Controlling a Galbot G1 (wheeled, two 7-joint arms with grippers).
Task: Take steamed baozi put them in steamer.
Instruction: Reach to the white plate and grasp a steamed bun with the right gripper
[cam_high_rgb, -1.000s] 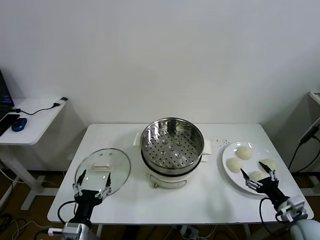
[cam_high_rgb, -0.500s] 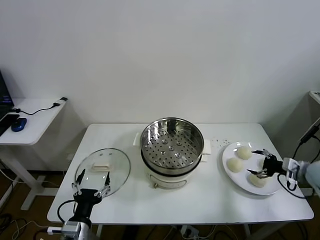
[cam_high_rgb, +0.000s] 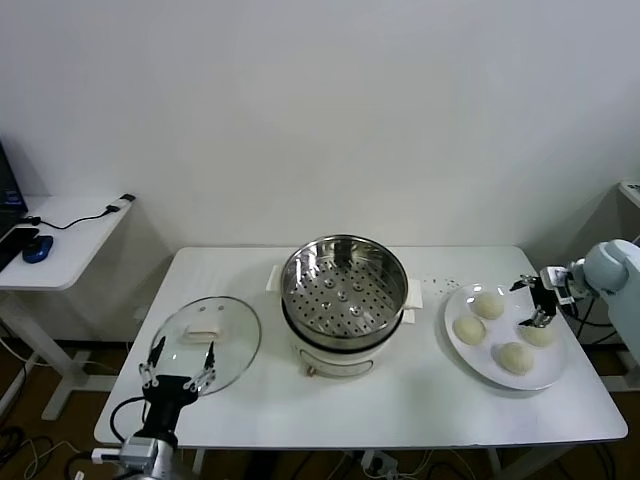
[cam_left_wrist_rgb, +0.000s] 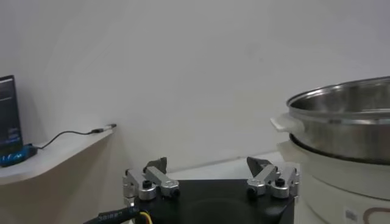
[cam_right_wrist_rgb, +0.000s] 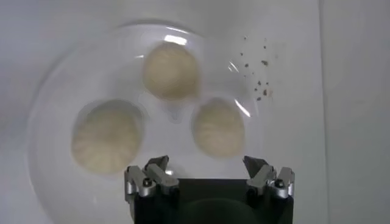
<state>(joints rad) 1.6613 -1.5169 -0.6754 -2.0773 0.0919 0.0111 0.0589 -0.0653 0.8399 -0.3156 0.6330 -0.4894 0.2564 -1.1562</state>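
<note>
Head view: the steamer (cam_high_rgb: 345, 290) at frame centre holds nothing, while all four steamed baozi (cam_high_rgb: 468, 329) lie on the white plate (cam_high_rgb: 455, 350) at right, so no transfer is yet made. The right gripper (cam_high_rgb: 534, 304), jaws apart, hangs over them. Wrist views: the left gripper (cam_left_wrist_rgb: 211, 179) idles with jaws apart beside the steamer's base; three baozi show under the right gripper's spread jaws.

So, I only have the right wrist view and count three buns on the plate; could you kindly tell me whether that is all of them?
Observer: No, the head view shows four baozi on the plate; the open right pincer hangs over its right side.
Operator: Thank you. Is anything in the steamer?
Observer: No, the steamer is empty; its perforated bottom is bare.
Operator: And where is the other arm, please?
Observer: The left pincer is open, raised at the table's front left, at the near edge of the glass lid.
</note>
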